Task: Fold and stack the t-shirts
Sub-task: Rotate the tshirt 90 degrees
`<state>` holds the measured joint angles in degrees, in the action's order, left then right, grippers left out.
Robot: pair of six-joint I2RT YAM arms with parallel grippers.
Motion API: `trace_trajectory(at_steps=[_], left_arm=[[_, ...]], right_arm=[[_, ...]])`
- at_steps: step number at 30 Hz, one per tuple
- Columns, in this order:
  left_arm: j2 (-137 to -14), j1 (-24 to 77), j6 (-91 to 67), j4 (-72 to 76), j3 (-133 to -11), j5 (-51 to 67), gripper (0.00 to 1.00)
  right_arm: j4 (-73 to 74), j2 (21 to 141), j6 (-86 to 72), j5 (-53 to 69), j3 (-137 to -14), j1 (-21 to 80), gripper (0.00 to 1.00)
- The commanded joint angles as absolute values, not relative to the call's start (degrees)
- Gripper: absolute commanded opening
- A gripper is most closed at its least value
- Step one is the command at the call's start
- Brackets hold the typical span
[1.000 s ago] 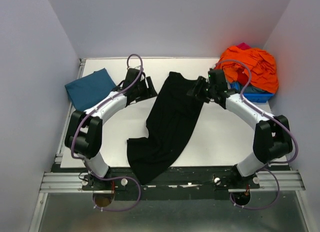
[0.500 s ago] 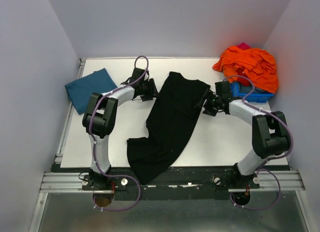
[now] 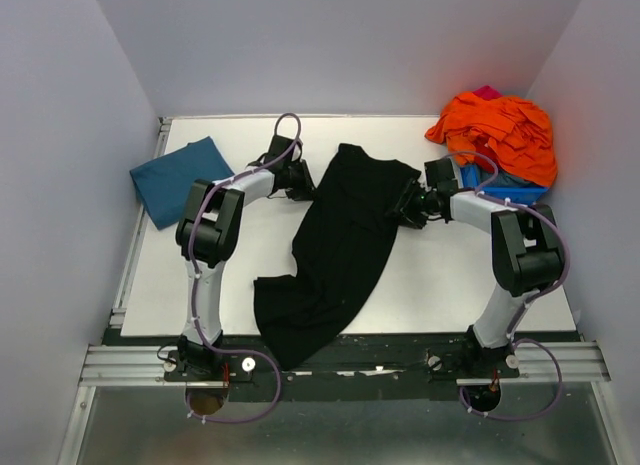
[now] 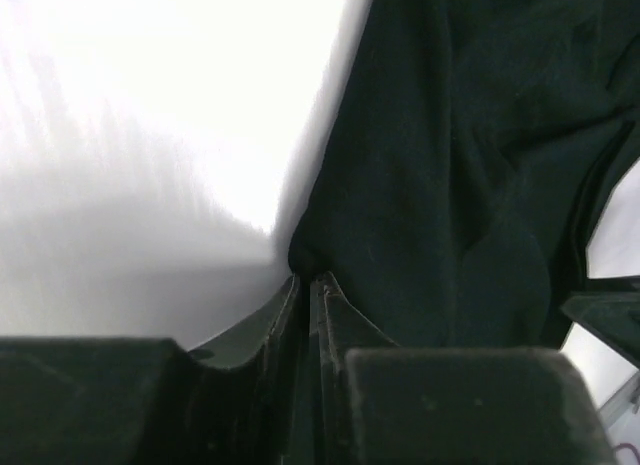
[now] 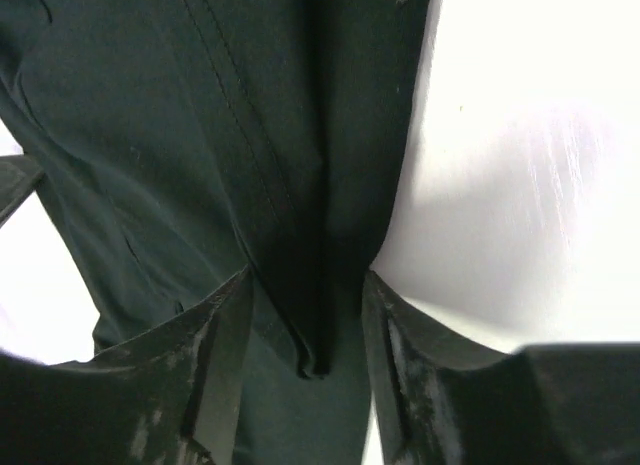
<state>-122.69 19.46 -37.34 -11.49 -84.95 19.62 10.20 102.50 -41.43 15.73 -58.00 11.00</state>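
Fingers (image 4: 262, 330) of the left gripper (image 3: 300, 185) have narrowed to a slit and pinch the left edge of the large black cloth t-shirt (image 3: 340, 245); fingers (image 5: 215, 355) of the right gripper (image 3: 405, 207) stand apart, straddling a fold at its right edge without clamping it. Both arms have lowered at the garment within the last second, so the two-handed grasp appears half made. The shirt lies crumpled lengthwise at the centre of the white table (image 3: 230, 275). The folded teal-blue t-shirt (image 3: 180, 177) rests at the far-left edge. The small blue plastic bin (image 3: 515, 193) at far right holds a heap of orange cloth (image 3: 500, 135).
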Motion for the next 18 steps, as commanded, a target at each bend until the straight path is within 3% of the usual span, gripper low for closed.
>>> trace_trajectory(at_steps=[1, 2, 6, 18], left_arm=[[-127.26, 19.25, -38.67, -11.52, -89.11, 22.50, 0.09], [-127.79, 19.07, -39.19, -11.25, -89.99, 22.50, 0.01], [-128.41, 17.50, -41.91, -9.94, -92.11, 19.52, 0.00], [-128.49, 16.08, -58.96, 1.39, -89.74, 7.56, 0.00]], right_arm=[[12.13, 106.17, -41.13, 15.30, -62.13, 10.72, 0.44], [12.91, 106.87, -41.13, 14.25, -63.62, 10.72, 0.36], [16.51, 110.64, -41.39, 11.16, -71.78, 10.63, 0.05], [31.53, 135.68, -40.35, 12.47, -112.89, 10.28, 0.01]])
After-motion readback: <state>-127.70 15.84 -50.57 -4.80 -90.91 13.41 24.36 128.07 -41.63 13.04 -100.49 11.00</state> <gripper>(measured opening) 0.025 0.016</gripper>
